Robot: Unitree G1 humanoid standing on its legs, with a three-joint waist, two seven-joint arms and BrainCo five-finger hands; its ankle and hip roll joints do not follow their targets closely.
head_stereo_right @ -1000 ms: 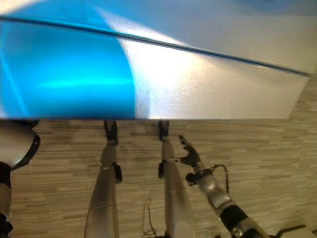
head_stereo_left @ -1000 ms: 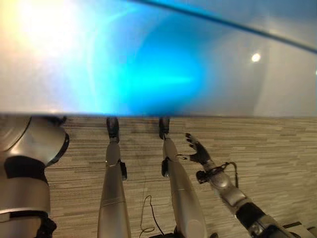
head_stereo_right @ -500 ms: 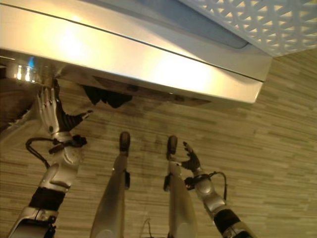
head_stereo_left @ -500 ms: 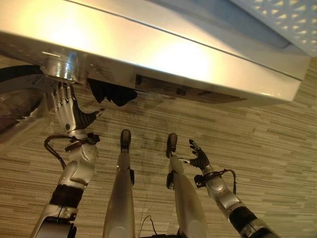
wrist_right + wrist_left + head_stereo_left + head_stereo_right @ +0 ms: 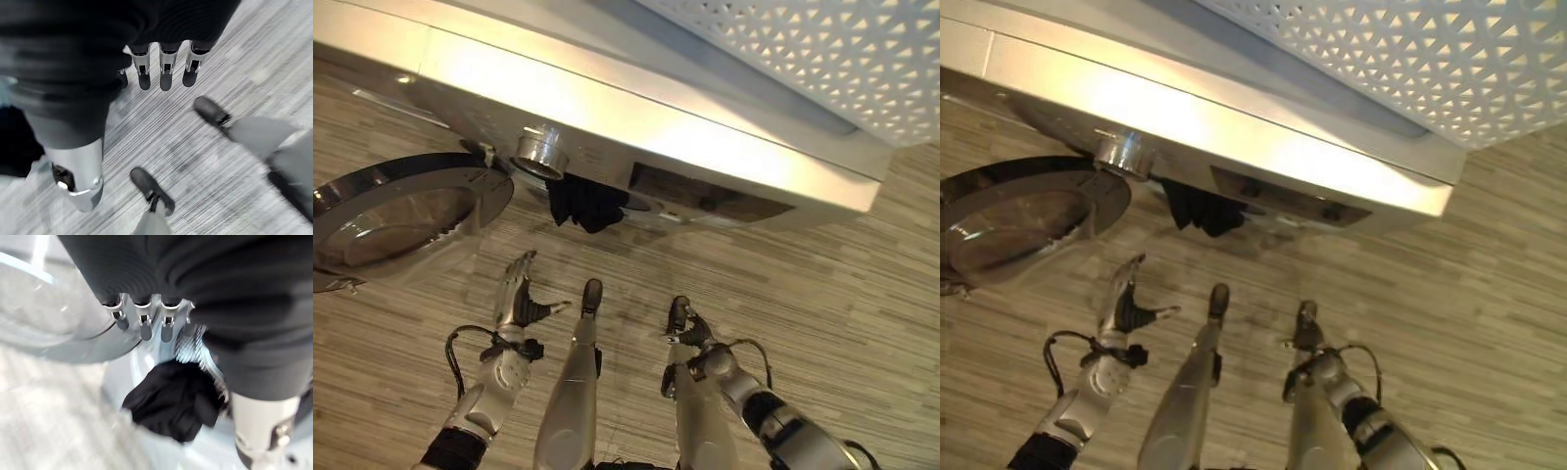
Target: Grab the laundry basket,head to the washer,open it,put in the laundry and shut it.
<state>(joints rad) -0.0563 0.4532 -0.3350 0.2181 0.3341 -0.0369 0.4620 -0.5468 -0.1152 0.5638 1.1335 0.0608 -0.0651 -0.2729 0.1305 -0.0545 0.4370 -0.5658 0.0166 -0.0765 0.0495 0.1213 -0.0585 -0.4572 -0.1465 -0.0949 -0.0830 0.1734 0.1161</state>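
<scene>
Door [image 5: 396, 217] hangs open at ten o'clock of the nearer left hand [image 5: 517, 302], fingers straight, empty; right hand [image 5: 690, 338] loosely open, empty.

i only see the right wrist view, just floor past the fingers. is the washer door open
observer: Yes, the washer door is swung wide open to the robot's left.
operator: is the laundry in
observer: Not fully. A dark cloth hangs out of the opening of the washer.
operator: whats the left hand doing
observer: The left hand is open and empty, fingers straight, low in front of the washer and apart from the door.
</scene>
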